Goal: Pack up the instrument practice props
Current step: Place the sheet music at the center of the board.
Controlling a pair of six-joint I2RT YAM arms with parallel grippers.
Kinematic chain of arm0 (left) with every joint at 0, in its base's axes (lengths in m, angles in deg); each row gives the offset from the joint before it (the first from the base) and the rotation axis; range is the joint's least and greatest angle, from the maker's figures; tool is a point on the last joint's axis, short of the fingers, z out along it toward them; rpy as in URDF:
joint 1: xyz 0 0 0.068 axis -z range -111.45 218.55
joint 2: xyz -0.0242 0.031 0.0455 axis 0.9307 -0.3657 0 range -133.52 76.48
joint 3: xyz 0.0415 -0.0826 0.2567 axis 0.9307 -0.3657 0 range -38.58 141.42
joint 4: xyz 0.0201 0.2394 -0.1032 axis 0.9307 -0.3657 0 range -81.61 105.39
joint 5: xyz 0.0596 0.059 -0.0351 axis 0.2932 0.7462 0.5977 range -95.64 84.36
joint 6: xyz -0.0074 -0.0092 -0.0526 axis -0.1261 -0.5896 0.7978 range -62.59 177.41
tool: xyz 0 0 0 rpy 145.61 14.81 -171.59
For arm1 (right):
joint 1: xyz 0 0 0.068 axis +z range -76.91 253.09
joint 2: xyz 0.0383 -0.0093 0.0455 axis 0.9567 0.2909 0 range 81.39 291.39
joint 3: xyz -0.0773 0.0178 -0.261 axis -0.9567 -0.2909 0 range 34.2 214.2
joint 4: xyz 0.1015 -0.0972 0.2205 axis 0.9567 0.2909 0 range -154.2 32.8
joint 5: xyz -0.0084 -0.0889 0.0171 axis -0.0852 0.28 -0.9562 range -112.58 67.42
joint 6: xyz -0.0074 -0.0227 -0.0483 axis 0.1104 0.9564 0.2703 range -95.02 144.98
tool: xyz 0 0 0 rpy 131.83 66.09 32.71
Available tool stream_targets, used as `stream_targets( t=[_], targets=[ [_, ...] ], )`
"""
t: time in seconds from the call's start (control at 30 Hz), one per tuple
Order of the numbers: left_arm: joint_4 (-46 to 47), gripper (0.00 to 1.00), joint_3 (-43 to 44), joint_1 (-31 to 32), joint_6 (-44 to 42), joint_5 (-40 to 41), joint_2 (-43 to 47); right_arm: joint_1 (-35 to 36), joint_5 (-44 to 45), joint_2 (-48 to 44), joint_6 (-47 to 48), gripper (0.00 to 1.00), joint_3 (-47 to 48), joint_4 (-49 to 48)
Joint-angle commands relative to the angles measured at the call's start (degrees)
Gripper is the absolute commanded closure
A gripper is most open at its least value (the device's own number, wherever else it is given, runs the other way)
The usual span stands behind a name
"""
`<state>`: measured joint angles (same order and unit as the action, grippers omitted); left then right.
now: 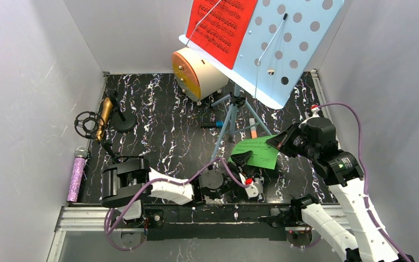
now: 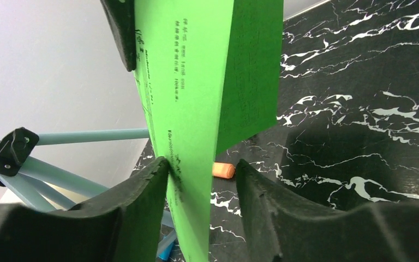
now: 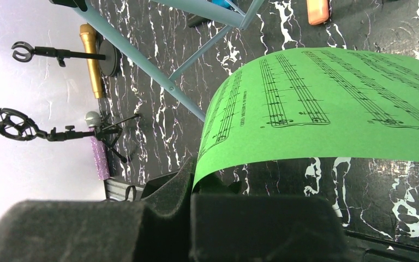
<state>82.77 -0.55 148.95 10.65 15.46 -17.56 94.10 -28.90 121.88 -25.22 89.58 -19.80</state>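
Note:
A green music sheet (image 1: 257, 151) hangs above the table between both grippers. My right gripper (image 1: 280, 143) is shut on its right edge; in the right wrist view (image 3: 196, 183) the sheet (image 3: 327, 103) curves out from the closed jaws. My left gripper (image 1: 243, 159) is open around the sheet's left edge; in the left wrist view (image 2: 203, 166) the left finger (image 2: 142, 196) touches the sheet (image 2: 196, 82), the right finger stands apart. A red sheet (image 1: 221, 27) rests on the pale-blue stand (image 1: 292, 49). The gold microphone (image 1: 105, 115) and purple microphone (image 1: 77, 174) lie at the left.
The round cream-and-orange cabinet (image 1: 196, 73) stands at the back. The stand's tripod legs (image 1: 230, 117) spread over the table's middle. Black mic tripods (image 1: 121, 117) sit by the gold microphone. A blue pen (image 1: 213, 124) and an orange marker (image 1: 253, 130) lie near the legs. White walls enclose the table.

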Motion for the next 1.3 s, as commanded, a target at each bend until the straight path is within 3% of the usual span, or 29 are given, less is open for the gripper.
stream_targets(
  t=[0.0,0.23,0.47,0.57,0.63,0.8,0.93,1.13,1.27],
  targets=[
    [4.58,0.58,2.29,0.37,-1.40,1.84,-0.59,-0.23,-0.17,-0.58,-0.31,0.99,0.23,-1.04],
    [4.63,0.80,1.90,0.30,-1.71,2.36,0.31,-0.19,0.79,-1.21,-0.25,0.99,-0.47,-0.97],
    [4.53,0.94,0.48,0.46,-1.05,2.98,2.92,-0.24,1.26,-1.29,-0.25,0.95,-0.70,-0.92],
    [4.02,1.00,-0.66,0.46,-0.19,2.89,5.81,-0.21,1.63,-1.39,0.03,0.86,-0.62,-0.90],
    [2.21,1.00,-1.08,0.46,0.72,3.21,8.11,-0.20,1.71,-1.44,0.52,0.70,-0.39,-1.02],
    [-15.01,1.00,2.40,0.46,3.66,4.62,14.92,-0.19,1.58,-0.99,3.33,0.36,2.06,-0.66],
    [-31.95,1.00,7.00,0.40,6.93,6.08,20.59,-0.22,0.72,-0.57,7.39,0.19,4.33,-0.68],
    [-55.57,1.00,14.27,-0.40,9.45,9.07,27.06,-0.20,2.52,1.82,12.99,0.06,9.59,3.38],
    [-69.78,1.00,19.03,-1.01,10.59,11.59,30.42,-0.19,3.11,2.47,14.71,0.02,10.36,3.47]
  ],
)
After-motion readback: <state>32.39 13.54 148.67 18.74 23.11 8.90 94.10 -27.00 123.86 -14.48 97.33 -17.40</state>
